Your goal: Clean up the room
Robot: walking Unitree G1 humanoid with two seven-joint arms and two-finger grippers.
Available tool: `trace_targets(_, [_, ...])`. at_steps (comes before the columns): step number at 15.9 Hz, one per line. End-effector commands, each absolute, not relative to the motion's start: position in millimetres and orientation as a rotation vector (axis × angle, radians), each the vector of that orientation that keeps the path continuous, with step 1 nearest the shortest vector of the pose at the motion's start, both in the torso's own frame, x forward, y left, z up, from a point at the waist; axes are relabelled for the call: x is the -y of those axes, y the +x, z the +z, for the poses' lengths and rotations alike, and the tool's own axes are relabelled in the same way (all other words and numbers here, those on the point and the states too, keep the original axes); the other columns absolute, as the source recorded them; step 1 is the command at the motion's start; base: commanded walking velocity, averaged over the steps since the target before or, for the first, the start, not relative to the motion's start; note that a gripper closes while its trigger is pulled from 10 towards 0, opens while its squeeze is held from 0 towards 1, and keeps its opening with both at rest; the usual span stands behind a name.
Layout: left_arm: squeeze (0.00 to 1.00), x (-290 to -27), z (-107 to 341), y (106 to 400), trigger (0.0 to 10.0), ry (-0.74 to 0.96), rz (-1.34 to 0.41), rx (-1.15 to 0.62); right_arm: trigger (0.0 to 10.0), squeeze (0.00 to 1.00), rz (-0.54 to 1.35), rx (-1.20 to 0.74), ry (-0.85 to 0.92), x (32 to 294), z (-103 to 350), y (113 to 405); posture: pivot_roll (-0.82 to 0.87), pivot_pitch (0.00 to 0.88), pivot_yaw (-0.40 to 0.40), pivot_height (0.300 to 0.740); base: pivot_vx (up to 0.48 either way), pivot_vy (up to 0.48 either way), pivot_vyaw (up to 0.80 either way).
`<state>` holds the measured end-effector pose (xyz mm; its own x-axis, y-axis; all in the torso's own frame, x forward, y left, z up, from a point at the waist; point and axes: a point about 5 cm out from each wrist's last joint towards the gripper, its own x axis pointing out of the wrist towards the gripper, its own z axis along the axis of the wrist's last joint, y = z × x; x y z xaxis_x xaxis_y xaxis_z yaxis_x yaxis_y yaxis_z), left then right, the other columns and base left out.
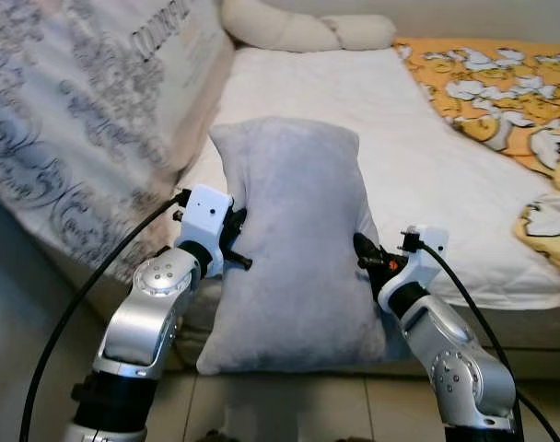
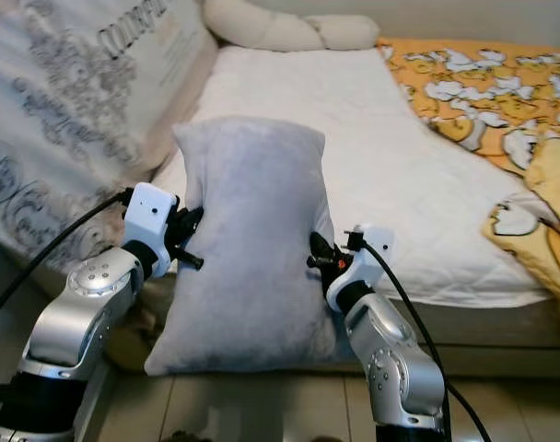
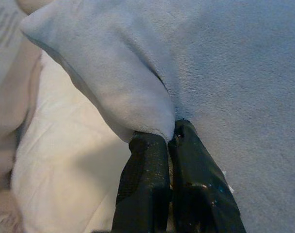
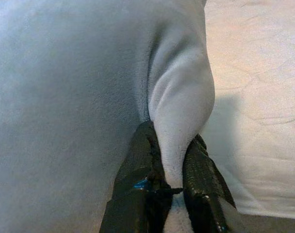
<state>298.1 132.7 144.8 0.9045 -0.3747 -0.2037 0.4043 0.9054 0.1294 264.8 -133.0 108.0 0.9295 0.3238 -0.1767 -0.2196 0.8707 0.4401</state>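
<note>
Between both arms, grey pillow hangs upright over near edge of bed, lower corners low toward floor. Left gripper pinches fold of pillow's left edge, fingers nearly closed on fabric. Right gripper clamps ridge of right edge between its fingers. I judge step as carrying pillow onto mattress. I'd raise both arms evenly, keep pinch firm, clear bed edge, then lay it flat toward cream pillows at head.
</note>
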Motion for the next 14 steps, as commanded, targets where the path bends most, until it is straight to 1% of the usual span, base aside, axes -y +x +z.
trace_targets(1, [0.00,-133.5,157.5,302.5,10.0,0.179,-0.407,-0.123,10.0,0.00,0.323,-0.215,0.392,129.6,115.8,269.3,-0.09,0.000,0.012,0.740,0.371,0.000,0.00])
trace_targets(2, [0.00,-133.7,157.5,302.6,10.0,0.180,-0.407,-0.124,10.0,0.00,0.328,-0.212,0.385,129.3,116.3,269.7,-0.09,0.000,0.015,0.740,0.386,0.000,0.44])
trace_targets(4, [0.00,-133.6,156.4,302.5,10.0,0.185,-0.413,-0.130,10.0,0.00,0.330,-0.202,0.358,128.8,118.0,272.0,-0.09,0.000,0.017,0.740,0.390,0.000,0.80])
trace_targets(5, [0.00,-133.7,156.0,302.4,10.0,0.186,-0.415,-0.132,10.0,0.00,0.325,-0.207,0.373,128.8,117.4,271.9,-0.09,0.000,0.016,0.740,0.386,0.000,0.77])
trace_targets(9, [0.00,-135.9,155.2,302.4,10.0,0.194,-0.414,-0.136,10.0,0.00,0.355,-0.216,0.372,126.5,116.3,270.5,-0.08,0.000,0.007,0.740,0.391,0.000,0.00])
trace_targets(14, [0.00,-138.8,152.8,303.8,10.0,0.211,-0.413,-0.148,10.0,0.00,0.376,-0.228,0.357,125.1,114.1,270.1,-0.09,0.000,0.014,0.740,0.385,0.000,0.00])
